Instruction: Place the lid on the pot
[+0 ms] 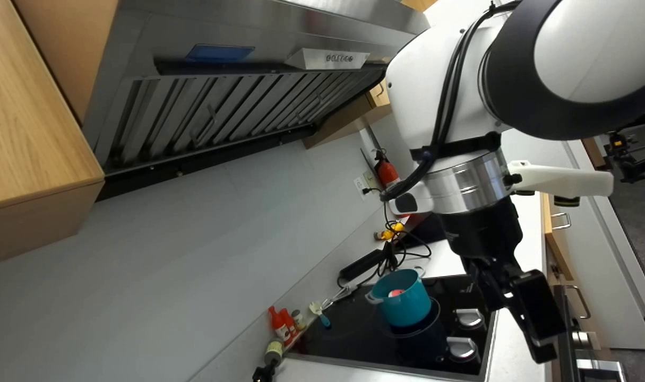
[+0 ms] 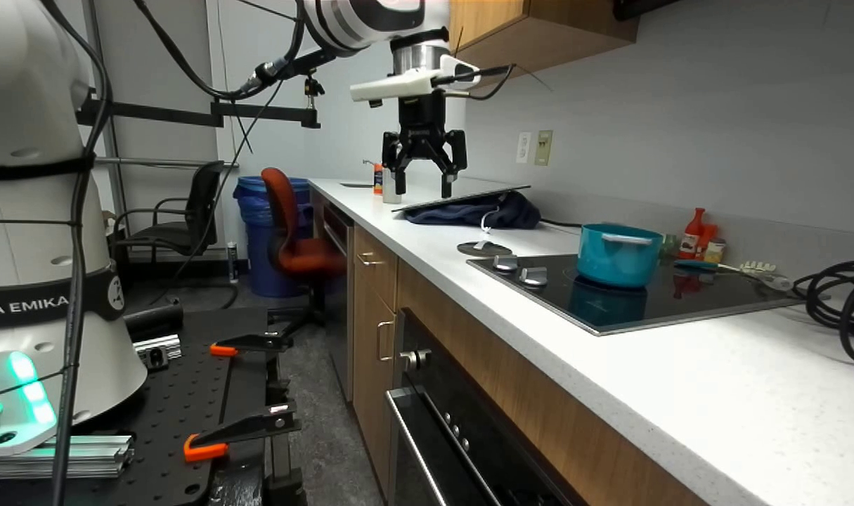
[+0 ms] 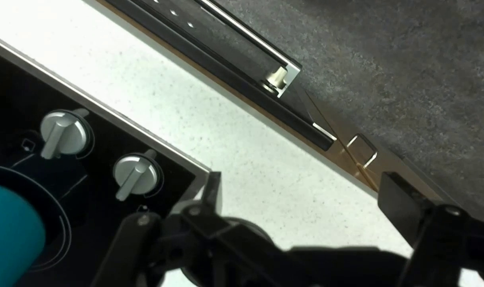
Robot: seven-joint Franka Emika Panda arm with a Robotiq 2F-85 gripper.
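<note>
The teal pot (image 2: 618,258) stands upright on the black cooktop (image 2: 560,299). It also shows in an exterior view (image 1: 407,306) with a red-and-white thing inside, and at the left edge of the wrist view (image 3: 10,235). A flat dark round lid (image 2: 493,250) with a grey piece on top lies on the white counter beside the cooktop's corner. Its rim (image 3: 253,226) shows partly behind my fingers in the wrist view. My gripper (image 2: 423,185) is open and empty, pointing down above the counter. It also shows in the wrist view (image 3: 299,185) and in an exterior view (image 1: 540,339).
Silver knobs (image 3: 137,175) stand at the cooktop's front. Red bottles (image 2: 692,235) and utensils (image 2: 750,270) lie behind the pot. A dark cloth under a flat panel (image 2: 469,200) sits beyond the lid. Cables (image 2: 848,302) and a range hood (image 1: 237,106) are near.
</note>
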